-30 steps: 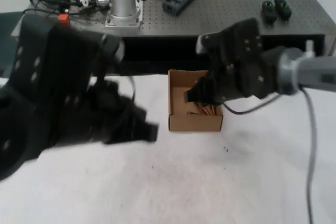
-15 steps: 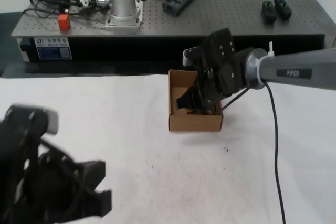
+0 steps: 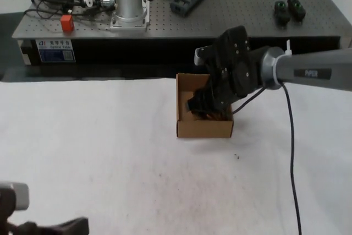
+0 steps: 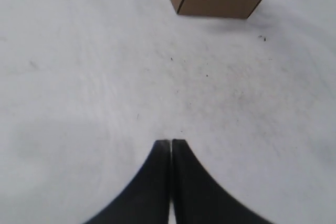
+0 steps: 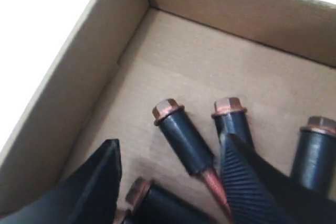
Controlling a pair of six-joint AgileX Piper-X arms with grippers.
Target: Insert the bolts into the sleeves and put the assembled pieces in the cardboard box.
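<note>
light: bright, even | shadows: faint | glare: white cloth (image 4: 79,51) washed out

The cardboard box (image 3: 203,127) sits on the cloth (image 3: 137,152), before the bench (image 3: 247,9). Assembled pieces (image 5: 184,137) lie inside it, beneath the right gripper (image 5: 170,148). The left gripper (image 4: 171,142) hangs near-left, well apart.

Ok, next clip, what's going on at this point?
The right gripper is down inside the cardboard box with its fingers open. Several assembled pieces, copper-coloured bolts seated in black sleeves, lie on the box floor, and one sits loose between the open fingers. The left gripper is shut with nothing in it, over the white cloth at the near side of the bench, well away from the box.
</note>
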